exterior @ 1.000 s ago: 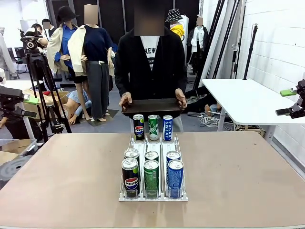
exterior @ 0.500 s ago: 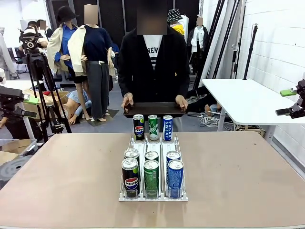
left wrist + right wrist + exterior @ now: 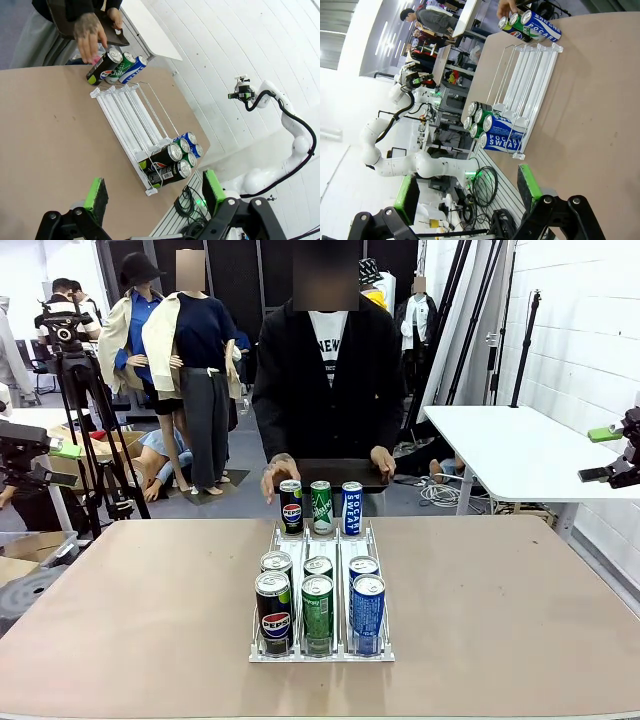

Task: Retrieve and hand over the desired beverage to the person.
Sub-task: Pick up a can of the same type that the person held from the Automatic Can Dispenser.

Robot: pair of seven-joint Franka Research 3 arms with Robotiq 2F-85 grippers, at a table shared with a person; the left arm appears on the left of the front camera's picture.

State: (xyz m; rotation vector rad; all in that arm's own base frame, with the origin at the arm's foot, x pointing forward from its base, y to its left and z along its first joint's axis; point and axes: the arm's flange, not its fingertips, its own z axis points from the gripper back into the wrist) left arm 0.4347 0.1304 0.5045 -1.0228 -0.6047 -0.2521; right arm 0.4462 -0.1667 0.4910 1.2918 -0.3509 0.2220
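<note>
Cans [image 3: 317, 613] stand in a rack [image 3: 320, 655] on the counter [image 3: 500, 600]. The person's hand [image 3: 278, 476] is just beside the far black can [image 3: 291, 506], maybe the wanted one. It looks hard, smooth and heavy; grab its round middle. Left jaws and right jaws are wide apart, empty.

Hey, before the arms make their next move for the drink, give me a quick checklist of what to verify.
1. Left claw open and empty: ok.
2. Right claw open and empty: ok.
3. Drink chosen: person's hand is at the far black cola can: ok.
4. Far row free to reach: that hand is in the way: not ok.
5. Near cola cans upright in the rack: ok.
6. Tray steady, held one-handed: cannot tell.
</note>
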